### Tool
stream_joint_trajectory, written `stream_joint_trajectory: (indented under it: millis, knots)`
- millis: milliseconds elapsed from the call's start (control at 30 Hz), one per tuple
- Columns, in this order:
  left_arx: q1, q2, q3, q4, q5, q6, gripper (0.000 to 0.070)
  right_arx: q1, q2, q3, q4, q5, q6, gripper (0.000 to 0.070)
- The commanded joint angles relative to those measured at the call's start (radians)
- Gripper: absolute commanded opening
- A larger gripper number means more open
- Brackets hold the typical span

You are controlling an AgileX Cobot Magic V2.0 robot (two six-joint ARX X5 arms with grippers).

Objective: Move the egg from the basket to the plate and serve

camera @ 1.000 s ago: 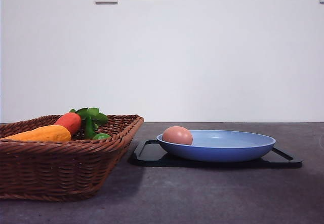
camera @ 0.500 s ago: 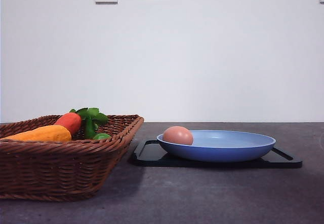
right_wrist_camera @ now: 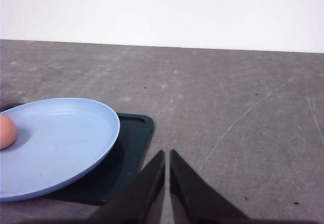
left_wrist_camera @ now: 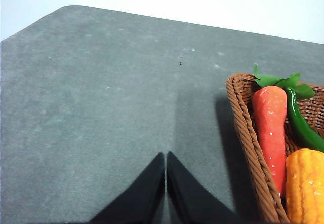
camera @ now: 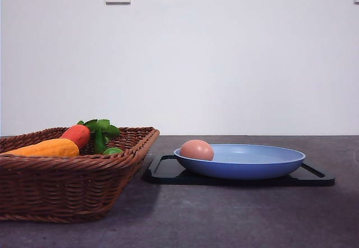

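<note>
Leftmost, the basket point(camera: 73, 172) is seen beside the tray point(camera: 168, 169). On that tray the plate point(camera: 252, 161) is set, with the egg point(camera: 196, 150) at its left edge. Both wrist views add the left gripper point(left_wrist_camera: 165, 155) and right gripper point(right_wrist_camera: 167, 153), fingers pressed together, empty.

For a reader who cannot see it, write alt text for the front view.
A pinkish-brown egg rests at the left edge of a light-blue plate, which sits on a black tray on a dark grey table. To the left stands a brown wicker basket holding toy vegetables, before a white wall.
</note>
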Motion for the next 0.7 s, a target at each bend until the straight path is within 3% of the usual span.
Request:
stream_joint_trajectory:
  millis: [0, 667]
  knots:
    - [0.002, -0.002, -0.018, -0.008, 0.001, -0.002, 0.0, 0.002, 0.0, -0.006, 0.01, 0.003, -0.004, 0.0]
    - [0.002, -0.002, -0.018, -0.008, 0.001, -0.002, 0.0, 0.002, 0.0, -0.006, 0.01, 0.003, -0.004, 0.0]
